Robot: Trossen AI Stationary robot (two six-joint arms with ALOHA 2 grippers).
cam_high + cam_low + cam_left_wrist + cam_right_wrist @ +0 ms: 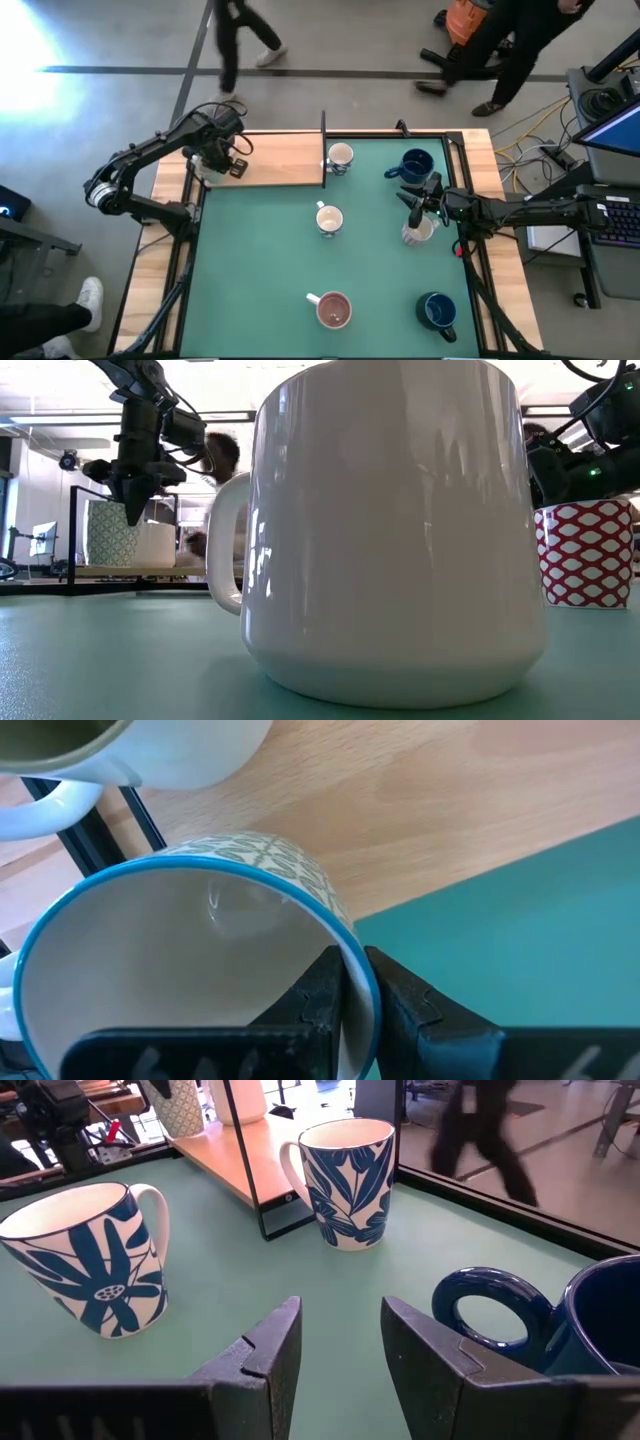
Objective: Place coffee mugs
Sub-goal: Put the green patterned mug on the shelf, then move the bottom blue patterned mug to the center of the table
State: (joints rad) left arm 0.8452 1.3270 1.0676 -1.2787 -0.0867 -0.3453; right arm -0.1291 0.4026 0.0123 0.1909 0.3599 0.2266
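Note:
My left gripper is over the wooden board at the table's far left, shut on a blue-rimmed mug with a green pattern. A white mug with an olive-green inside stands beside it. My right gripper hangs open over the green mat, touching nothing, next to a navy mug and above a red-patterned mug. Two white mugs with blue leaves stand upright on the mat. My left gripper pinches the patterned mug's wall at the rim, one finger inside the mug and the other finger outside. The fingers come from above, pointing down. The mug stays upright; I cannot tell whether its base rests on the board or hangs just above it.
A mug with a pinkish-red inside and a second navy mug stand near the table's near edge. A thin black upright frame marks the board's right end. People walk on the floor beyond the far edge. Bare mat lies at the centre left.

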